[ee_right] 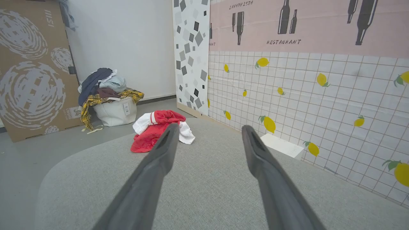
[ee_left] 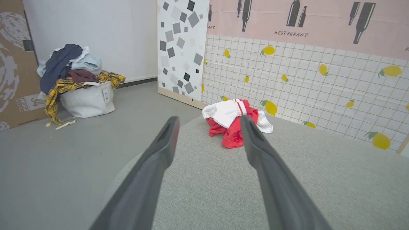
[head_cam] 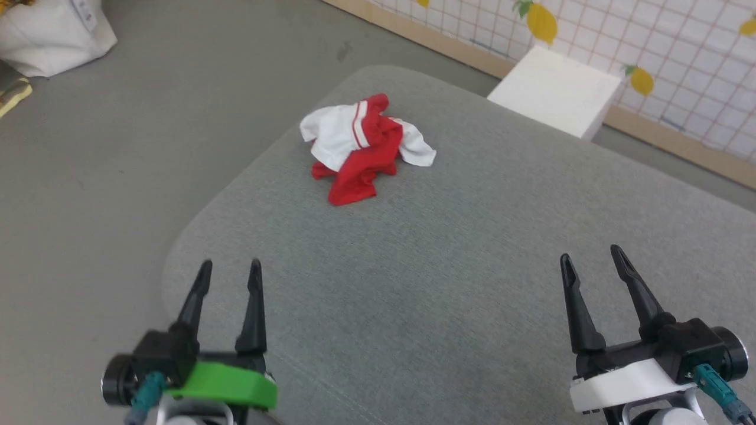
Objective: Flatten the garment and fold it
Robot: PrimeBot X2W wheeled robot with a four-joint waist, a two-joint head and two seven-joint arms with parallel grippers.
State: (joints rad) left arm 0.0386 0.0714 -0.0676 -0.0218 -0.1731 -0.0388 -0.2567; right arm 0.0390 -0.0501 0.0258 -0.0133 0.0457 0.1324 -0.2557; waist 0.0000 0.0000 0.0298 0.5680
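Garment [head_cam: 360,147] lies crumpled on grey padded table [head_cam: 413,307] near lemon-tiled wall [head_cam: 679,59]; left tool [head_cam: 230,262] and right tool [head_cam: 590,252] gape empty.

The word "RESTAURANT" stands in black hand-drawn capitals on the pink paper wall banner [ee_left: 319,19], between printed black bottles. Far left of that banner, the brown patterned cardboard sheet [ee_left: 12,80] carries "34"; its smaller print is unreadable.

The garment [head_cam: 361,154] lies bunched, its front hidden in folds
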